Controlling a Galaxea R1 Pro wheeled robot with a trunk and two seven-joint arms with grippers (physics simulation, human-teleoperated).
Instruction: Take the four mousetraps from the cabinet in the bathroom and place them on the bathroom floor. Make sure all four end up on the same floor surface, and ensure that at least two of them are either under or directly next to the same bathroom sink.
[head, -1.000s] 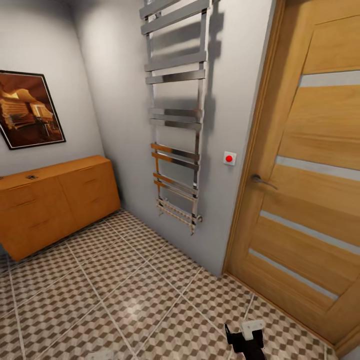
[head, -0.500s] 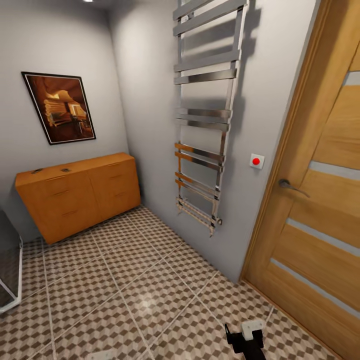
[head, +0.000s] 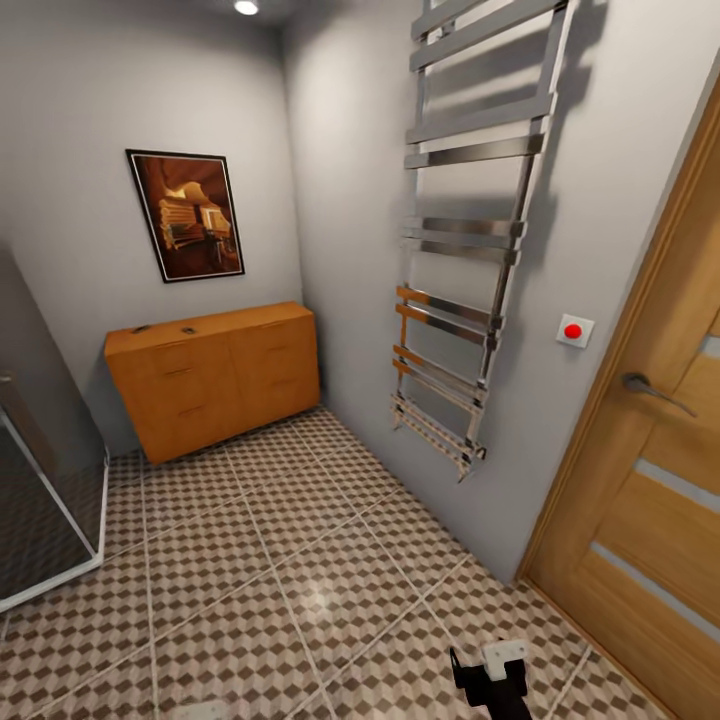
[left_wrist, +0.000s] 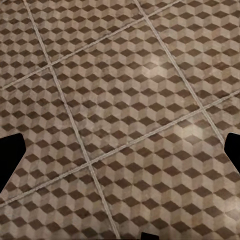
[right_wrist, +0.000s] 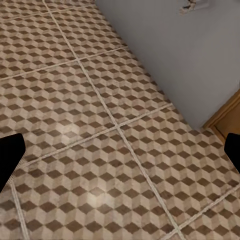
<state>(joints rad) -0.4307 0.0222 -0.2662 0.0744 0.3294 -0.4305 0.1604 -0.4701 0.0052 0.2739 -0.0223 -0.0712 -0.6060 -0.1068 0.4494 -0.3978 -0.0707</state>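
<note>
Both grippers empty, jaws spread; cabinet (head: 215, 375) far ahead, shut, perhaps two mousetraps (head: 187, 330) on top; none floored yet

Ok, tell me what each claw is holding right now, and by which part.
Nothing is held. Both wrist views show spread fingertips at the frame edges with the bathroom floor between them.

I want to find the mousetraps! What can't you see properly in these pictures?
- Head view: two small dark things on top of the cabinet are too small to tell what they are.
- Head view: the cabinet's drawers are shut, so the inside is hidden.
- Head view: the wooden door is cut off by the picture's edge.
- Left wrist view: the bathroom floor shows, with the fingertips cut off at the edges.
</note>
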